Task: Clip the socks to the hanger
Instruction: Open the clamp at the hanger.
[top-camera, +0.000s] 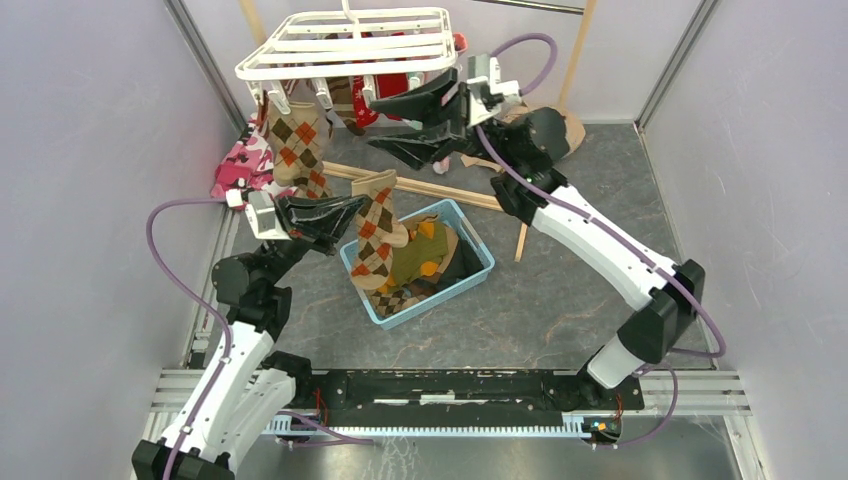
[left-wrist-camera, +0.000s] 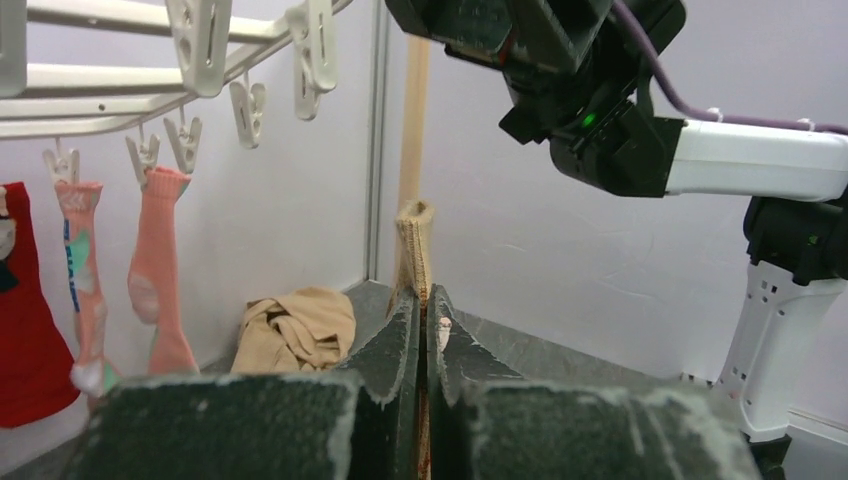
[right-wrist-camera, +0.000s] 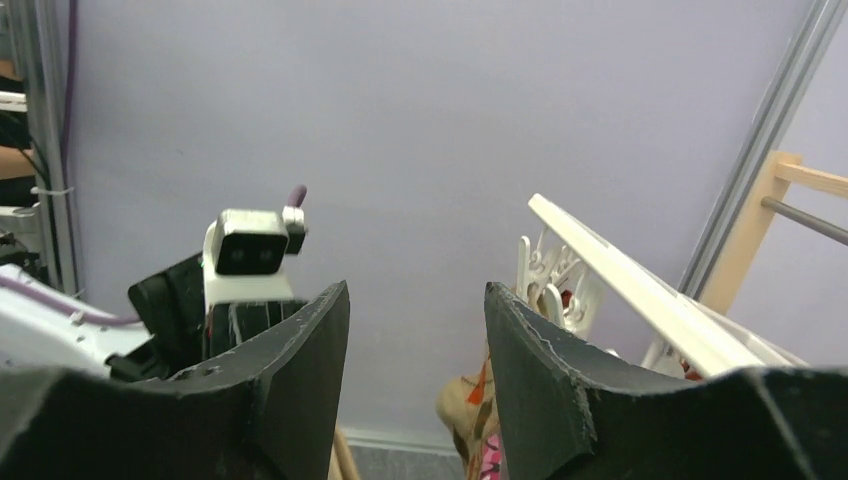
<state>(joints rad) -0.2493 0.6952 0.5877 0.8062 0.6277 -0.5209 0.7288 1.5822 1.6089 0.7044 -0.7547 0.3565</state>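
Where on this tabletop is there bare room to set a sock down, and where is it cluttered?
Bare: the tabletop between the blue basket and the black base rail, and the stretch right of the basket up to the right arm. Crowded: the far side, under the hanger, with the wooden pole rack, pink camouflage garment and beige cloth.

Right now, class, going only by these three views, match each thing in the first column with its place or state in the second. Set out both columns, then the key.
Column one:
1 left pincer
2 right pincer
3 blue basket
4 pink socks

Column two:
A open, holding nothing
B clipped under the hanger
C shut on the argyle sock near its cuff
D on the table, an olive sock inside

Pairs: 1-C, 2-A, 3-D, 4-B
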